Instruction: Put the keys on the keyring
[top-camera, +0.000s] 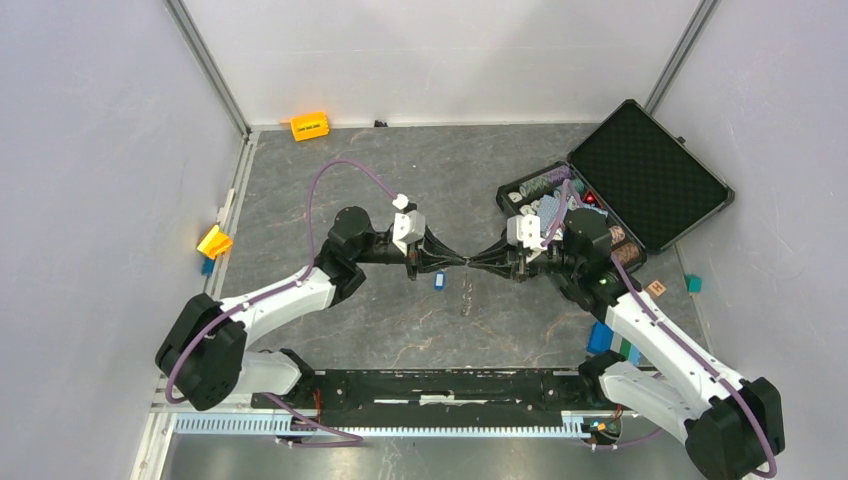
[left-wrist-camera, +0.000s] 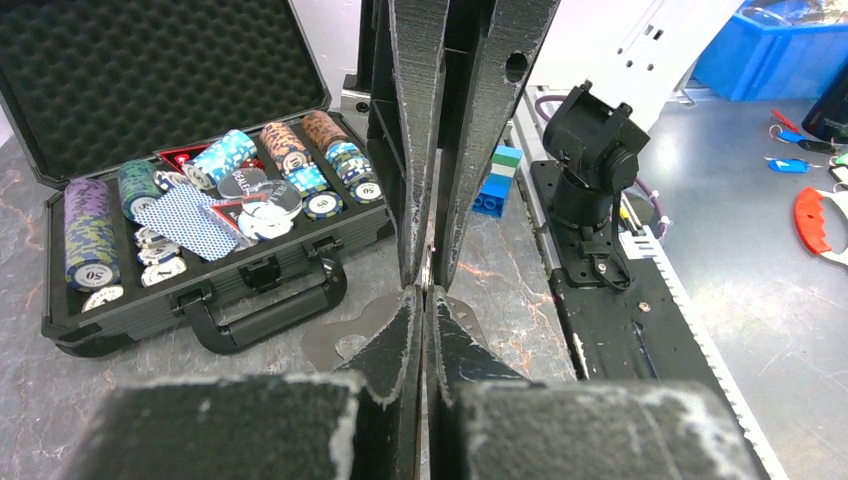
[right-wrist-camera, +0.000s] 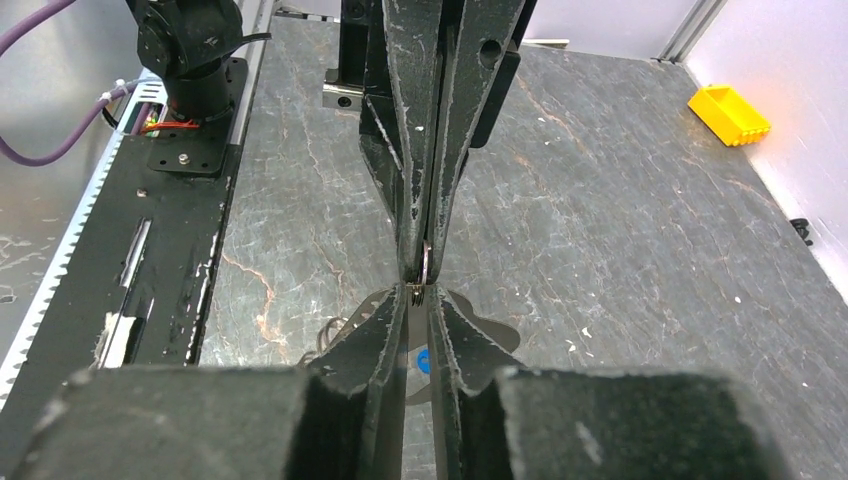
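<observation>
Most of the action is hidden. In the top view the left pincer (left-wrist-camera: 424, 305) and right pincer (right-wrist-camera: 418, 305) meet tip to tip over the middle of the worktop (top-camera: 400, 335), and the keyring itself is too small to make out there.

- keyring (right-wrist-camera: 427, 262): only a thin silver arc shows, in the right wrist view. It is clamped between the left pincer's closed fingers, and the rest of it is covered by those fingers.
- Right pincer: fingers drawn together to a narrow slit, still closing on a small metal bit (right-wrist-camera: 415, 291) at the left pincer's tips. Can't tell whether that is a key or part of the ring.
- Left wrist view: both sets of fingers block the contact point and only a speck of metal shows between them.
- blue tag (top-camera: 438, 282): sits just below the left pincer tips in the top view and peeks out between the right pincer's fingers in its wrist view. Can't tell whether it hangs or lies on the worktop, or whether it is joined to the ring.
- No key blade can be made out clearly in any view.

An open black case (top-camera: 650, 170) of poker chips (left-wrist-camera: 230, 160) sits at the far right of the worktop, partly behind the right arm. A yellow block (top-camera: 309, 126) is at the far edge.
</observation>
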